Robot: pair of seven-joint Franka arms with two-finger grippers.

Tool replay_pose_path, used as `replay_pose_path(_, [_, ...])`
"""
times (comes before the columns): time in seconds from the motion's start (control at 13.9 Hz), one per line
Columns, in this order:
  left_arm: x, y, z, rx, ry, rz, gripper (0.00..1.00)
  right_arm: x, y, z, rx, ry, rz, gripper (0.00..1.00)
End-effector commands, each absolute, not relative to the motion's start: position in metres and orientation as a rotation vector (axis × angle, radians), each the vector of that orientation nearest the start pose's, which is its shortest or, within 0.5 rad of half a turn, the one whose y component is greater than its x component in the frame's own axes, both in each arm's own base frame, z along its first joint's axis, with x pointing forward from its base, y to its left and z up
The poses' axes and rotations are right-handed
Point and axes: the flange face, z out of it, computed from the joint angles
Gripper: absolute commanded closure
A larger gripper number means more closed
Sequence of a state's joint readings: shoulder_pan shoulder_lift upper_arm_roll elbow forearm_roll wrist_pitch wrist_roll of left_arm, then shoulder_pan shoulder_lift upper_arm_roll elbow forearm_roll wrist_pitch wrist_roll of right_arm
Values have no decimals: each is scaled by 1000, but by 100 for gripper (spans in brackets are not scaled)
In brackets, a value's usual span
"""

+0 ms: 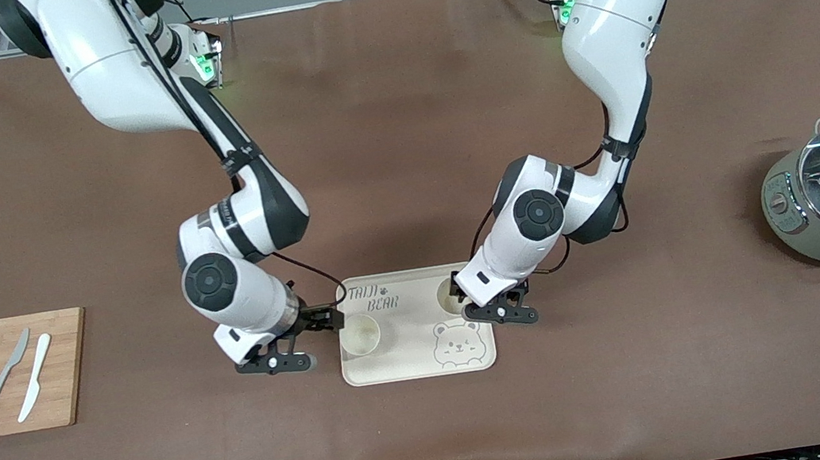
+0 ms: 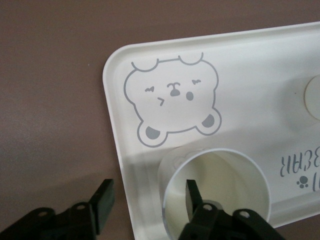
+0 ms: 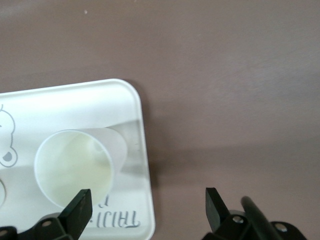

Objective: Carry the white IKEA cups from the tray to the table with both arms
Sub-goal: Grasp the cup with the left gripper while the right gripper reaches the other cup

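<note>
Left gripper [image 2: 145, 202]: jaws apart, astride the wall of the cup [image 2: 215, 192], lower centre frame. Right gripper [image 3: 145, 207]: jaws apart, second cup [image 3: 75, 167] lower-left, just outside one finger.

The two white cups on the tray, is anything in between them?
No. In the front view only bare tray lies between the cup and the other cup.

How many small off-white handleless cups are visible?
2, both on the cream bear-print tray: one cup toward the right arm's end, the other cup toward the left arm's end, partly hidden by the left gripper.
</note>
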State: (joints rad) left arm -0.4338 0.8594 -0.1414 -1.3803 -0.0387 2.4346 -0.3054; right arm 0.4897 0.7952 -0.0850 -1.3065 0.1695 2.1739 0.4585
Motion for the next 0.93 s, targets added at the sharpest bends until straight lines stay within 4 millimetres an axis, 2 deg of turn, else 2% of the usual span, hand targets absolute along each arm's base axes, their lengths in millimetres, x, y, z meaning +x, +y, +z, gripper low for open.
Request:
replay_pose_path(0.0, [651, -389, 227, -3311, 334, -259, 100, 690, 345, 264, -3055, 214, -109, 0])
replay_pose_path(0.22, [651, -388, 224, -3311, 329, -251, 100, 694, 350, 254, -3058, 218, -120, 0])
replay_pose_path(0.43, [652, -389, 230, -3317, 316, -263, 100, 694, 352, 248, -3054, 214, -133, 0])
replay_pose_path(0.58, [655, -387, 259, -3334, 280, -287, 100, 695, 352, 245, -3059, 202, -148, 27])
replay_pose_path(0.65, [654, -384, 286, -3333, 250, -268, 100, 695, 352, 245, -3076, 185, -165, 39])
replay_pose_path(0.72, [655, -372, 302, -3312, 207, -198, 100, 695, 352, 245, -3081, 181, -170, 52])
replay_pose_path(0.79, [666, -345, 322, -3296, 163, -187, 100, 695, 353, 246, -3082, 177, -173, 73])
replay_pose_path(0.86, [673, -323, 342, -3282, 141, -202, 100, 695, 353, 246, -3082, 177, -173, 88])
